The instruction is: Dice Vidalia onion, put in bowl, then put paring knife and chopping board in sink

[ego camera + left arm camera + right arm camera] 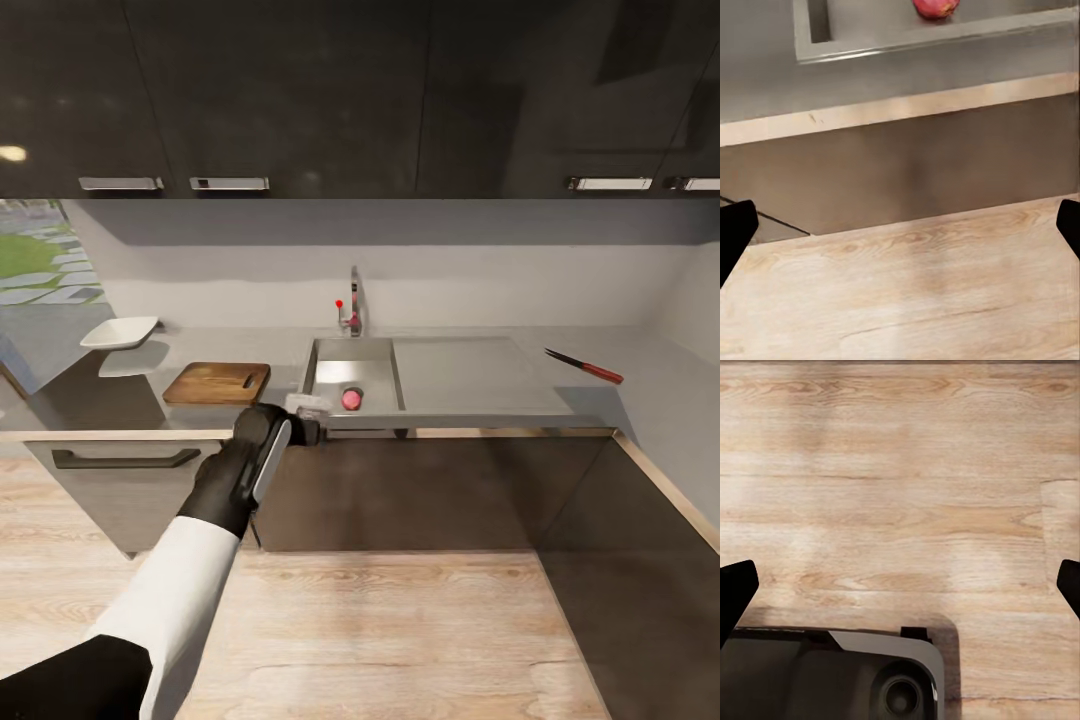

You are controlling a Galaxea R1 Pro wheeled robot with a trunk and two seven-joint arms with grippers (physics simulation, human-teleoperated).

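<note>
1. Along the back of the kitchen runs the grey countertop, with dark wall cabinets above it and dark cabinet fronts below.
2. Set into the countertop is the sink, with a flat drainboard beside the basin and a chrome tap behind it.
3. The Vidalia onion lies in the basin near its front wall; the left wrist view shows it as a pink-red ball just behind the sink's front rim.
4. The chopping board lies flat on the countertop just beside the sink, on the robot's left.
5. The bowl sits further left and nearer the wall, apart from the board.
6. The paring knife lies on the countertop past the far end of the drainboard, well apart from the board and the onion.
7. The left gripper reaches up to the counter edge in front of the sink, touching nothing; in the left wrist view its dark fingertips stand wide apart over the wooden floor.
8. The right gripper points down at the floor above the robot's base, its fingertips likewise spread wide and holding nothing.
</note>
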